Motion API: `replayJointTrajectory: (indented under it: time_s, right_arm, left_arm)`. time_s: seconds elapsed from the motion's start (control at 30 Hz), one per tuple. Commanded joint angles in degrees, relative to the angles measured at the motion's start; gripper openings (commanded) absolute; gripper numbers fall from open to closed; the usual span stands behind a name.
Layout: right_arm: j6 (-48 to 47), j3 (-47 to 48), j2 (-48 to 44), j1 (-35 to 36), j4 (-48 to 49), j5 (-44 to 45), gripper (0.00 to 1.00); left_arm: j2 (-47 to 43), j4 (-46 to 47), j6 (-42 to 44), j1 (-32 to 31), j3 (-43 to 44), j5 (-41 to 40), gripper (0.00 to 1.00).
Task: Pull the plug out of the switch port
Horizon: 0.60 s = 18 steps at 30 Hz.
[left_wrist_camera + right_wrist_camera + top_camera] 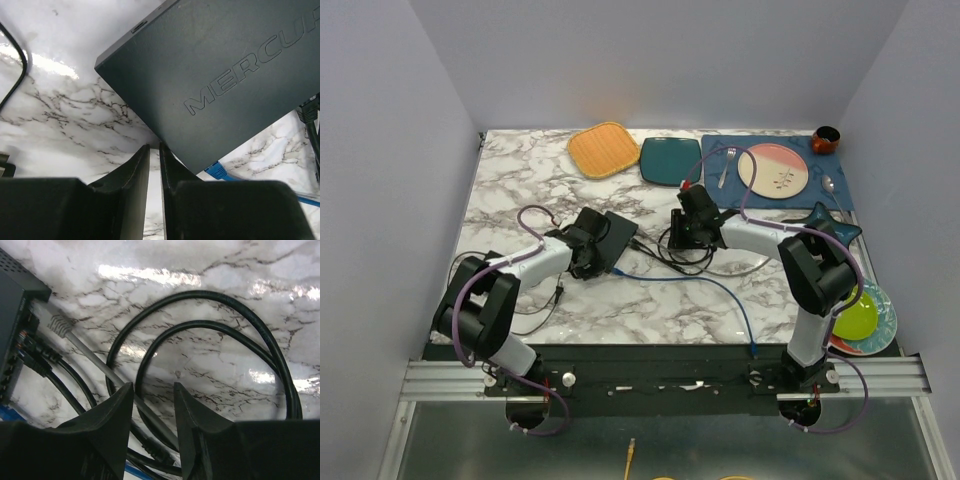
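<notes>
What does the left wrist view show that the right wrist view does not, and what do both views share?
Only the left wrist view: the switch from above, its flat top with raised lettering, and the left hand, fingers nearly together.
Only the right wrist view: the switch's port side with black plugs in it, a grey cable whose plug is in the switch, looped black cables, and the right hand, open around the grey cable.
Both: the switch, the marble table and a blue cable.
</notes>
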Motion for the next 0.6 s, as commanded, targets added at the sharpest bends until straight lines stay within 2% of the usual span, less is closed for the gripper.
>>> replayJointTrajectory:
  time_s: [0.0, 0.13, 0.33, 0.57]
  right_arm:
    - [1.0, -4.8, -1.9, 0.3, -1.7, -1.9, 0.46]
    - [1.5, -7.8, -3.7, 0.7, -1.3, -3.1, 0.46]
    - [2.6, -10.6, -6.6, 1.7, -0.5, -4.6, 0.46]
    - [3.9, -9.2, -8.0, 4.2, -0.2, -7.2, 0.46]
  left_arm:
    - [4.8, -1.3, 2.7, 0.6, 3.0, -0.1, 0.26]
    - [7.9, -1.9, 4.1, 0.9, 8.9, 2.7, 0.31]
    - [12.5, -3.2, 5.4, 0.9, 15.6, 3.6, 0.34]
    - [17.6, -5.6, 7.4, 1.7, 23.8, 3.3, 0.35]
